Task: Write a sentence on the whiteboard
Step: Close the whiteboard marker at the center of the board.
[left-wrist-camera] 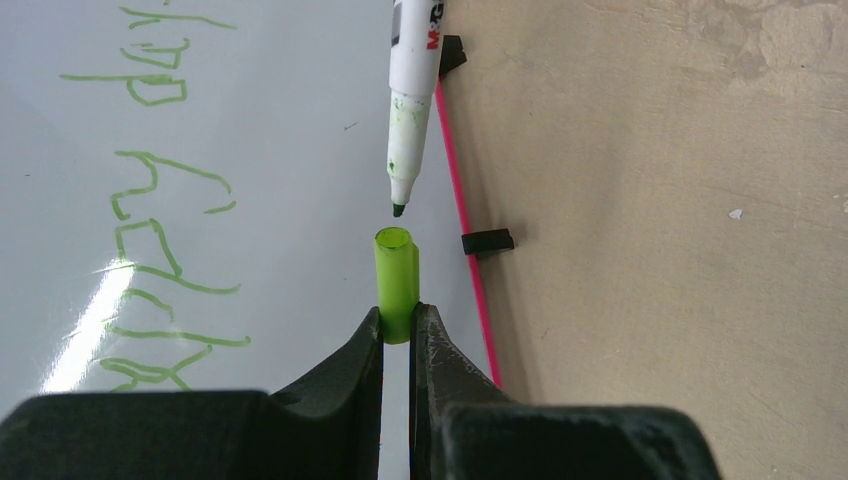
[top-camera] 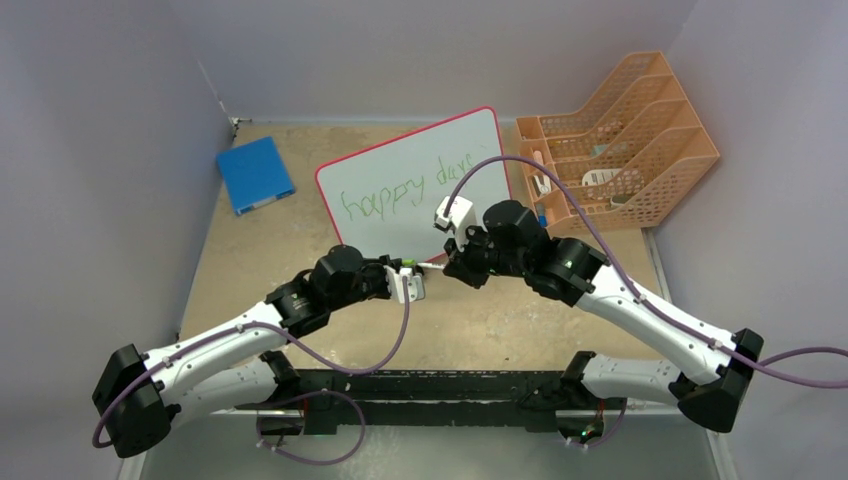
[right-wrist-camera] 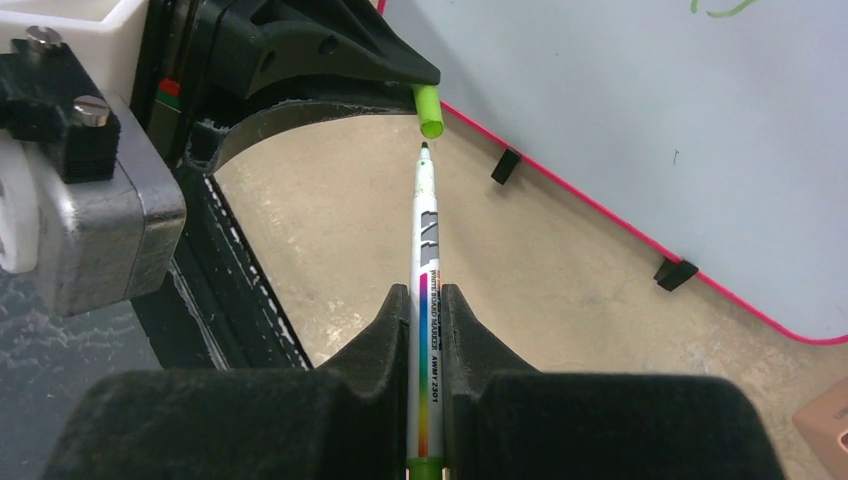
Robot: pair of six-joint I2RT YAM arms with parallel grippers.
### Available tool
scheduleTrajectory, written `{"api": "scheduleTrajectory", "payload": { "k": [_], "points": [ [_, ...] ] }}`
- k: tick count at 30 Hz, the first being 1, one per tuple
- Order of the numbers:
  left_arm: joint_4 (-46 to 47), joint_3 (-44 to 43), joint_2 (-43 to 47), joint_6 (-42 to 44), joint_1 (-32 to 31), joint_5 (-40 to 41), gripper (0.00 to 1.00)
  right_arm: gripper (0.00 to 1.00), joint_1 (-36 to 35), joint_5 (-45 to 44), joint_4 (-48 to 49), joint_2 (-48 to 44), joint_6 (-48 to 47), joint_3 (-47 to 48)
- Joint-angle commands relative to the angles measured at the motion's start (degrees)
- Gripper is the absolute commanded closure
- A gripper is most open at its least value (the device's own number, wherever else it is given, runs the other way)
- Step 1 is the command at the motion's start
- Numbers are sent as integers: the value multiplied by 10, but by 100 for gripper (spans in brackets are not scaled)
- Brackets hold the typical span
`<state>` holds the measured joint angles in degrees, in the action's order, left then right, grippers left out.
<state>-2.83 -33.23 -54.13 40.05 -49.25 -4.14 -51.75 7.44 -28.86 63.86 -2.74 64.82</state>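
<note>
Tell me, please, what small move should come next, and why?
Probably the right gripper should ease the marker forward so its tip enters the green cap held by the left gripper. The sentence already stands on the whiteboard, the bare tip sits just short of the cap's open mouth, and both look roughly aligned.

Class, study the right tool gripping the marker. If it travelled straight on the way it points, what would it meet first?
Leading the right tool, the marker would touch the open end of the green cap held by the left tool, just ahead of its tip. Exact alignment is unclear.
</note>
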Motion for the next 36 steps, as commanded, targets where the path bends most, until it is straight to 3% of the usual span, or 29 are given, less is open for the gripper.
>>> {"api": "scheduleTrajectory", "payload": {
  "k": [1,36],
  "points": [
    [5,-28,-2,-8,2,-12,100,100,-4,-14,9,-1,4,23],
    [-4,-36,1,-15,2,-28,100,100,-13,-23,24,22,10,27]
  ]
}}
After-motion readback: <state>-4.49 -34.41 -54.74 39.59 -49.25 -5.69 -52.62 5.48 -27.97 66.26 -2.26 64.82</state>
